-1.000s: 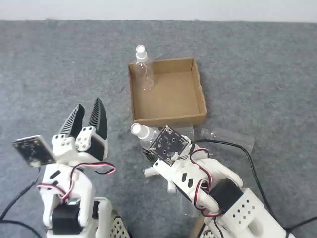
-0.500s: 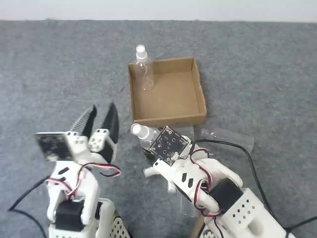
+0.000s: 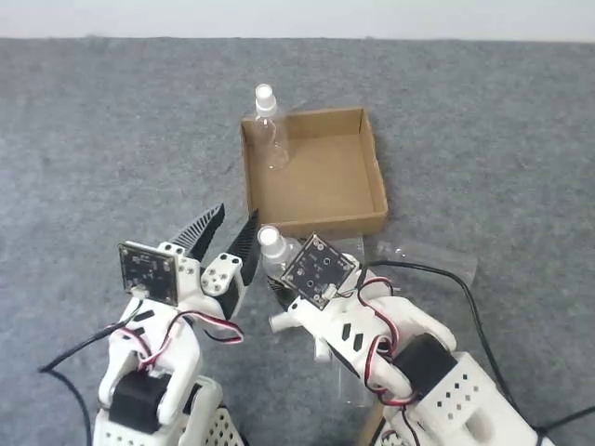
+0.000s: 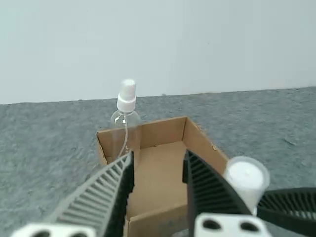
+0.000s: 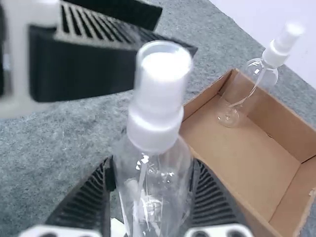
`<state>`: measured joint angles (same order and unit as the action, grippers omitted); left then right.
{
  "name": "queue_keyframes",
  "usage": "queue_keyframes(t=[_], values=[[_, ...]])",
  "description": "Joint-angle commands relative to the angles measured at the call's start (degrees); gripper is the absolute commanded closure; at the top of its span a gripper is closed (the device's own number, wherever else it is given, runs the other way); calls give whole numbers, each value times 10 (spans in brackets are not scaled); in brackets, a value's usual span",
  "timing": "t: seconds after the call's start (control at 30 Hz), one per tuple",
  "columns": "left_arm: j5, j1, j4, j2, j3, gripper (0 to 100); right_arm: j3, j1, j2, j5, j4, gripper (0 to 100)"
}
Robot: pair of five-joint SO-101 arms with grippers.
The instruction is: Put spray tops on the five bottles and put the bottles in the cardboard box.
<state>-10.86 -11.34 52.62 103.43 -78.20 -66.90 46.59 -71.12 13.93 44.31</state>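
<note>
1. High view: my right hand (image 3: 284, 279), below its wrist camera, is clenched on a clear spray bottle (image 3: 278, 258). The bottle stands just outside the front wall of the cardboard box (image 3: 316, 223). A white spray top (image 3: 271, 239) sits on its neck. My left hand (image 3: 231, 223) is released, jaws spread, with its tips just beside that top. A second bottle (image 3: 271, 135), already capped, stands in the box's far corner. The risk here is that the two hands are close enough to collide if either swings sideways.

2. Left wrist view: the left hand (image 4: 155, 180) has its spread jaws framing the box (image 4: 163, 129). The spray top (image 4: 245, 177) stands off to one side, outside the gap. I judge that closing from here would either catch nothing or strike the top with one finger and push it askew.

3. Right wrist view: the right hand (image 5: 150, 207) grips the bottle (image 5: 153, 173) high on its body, leaving the neck and top (image 5: 160, 94) free. I cannot tell whether the top is fully threaded. A sideways shove high up could tilt the smooth bottle in the grip. It could also knock a loose top onto the grey worktop (image 5: 49, 138). Lifting the bottle into the box before tightening risks the top dropping off.
</note>
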Motion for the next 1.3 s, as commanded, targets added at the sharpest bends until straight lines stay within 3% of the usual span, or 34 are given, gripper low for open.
queue_keyframes(t=[0.0, 1.27], values=[[5, -7, 3, 10, 10, 852, 8, -7, -15, 6, -15, 992], [69, -105, 35, 10, 6, 852, 8, -7, -15, 8, -15, 992]])
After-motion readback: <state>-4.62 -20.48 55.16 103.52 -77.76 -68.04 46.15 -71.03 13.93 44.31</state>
